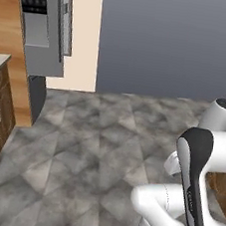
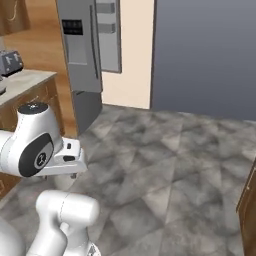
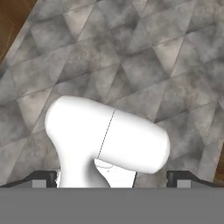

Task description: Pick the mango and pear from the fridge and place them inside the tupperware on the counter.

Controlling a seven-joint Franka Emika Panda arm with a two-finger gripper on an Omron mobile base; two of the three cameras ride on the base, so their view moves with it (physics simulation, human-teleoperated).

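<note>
While claw (image 3: 112, 178) gapes empty over floor (image 3: 131, 57), fridge (image 1: 44, 31) well apart

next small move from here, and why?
Probably drive the base toward the fridge. Its door stands open at the far left of both base views, with grey floor between it and the robot. The arm is folded, and the hand points down at bare floor, fingertips wide apart, nothing between them. No fruit is in sight yet.
</note>
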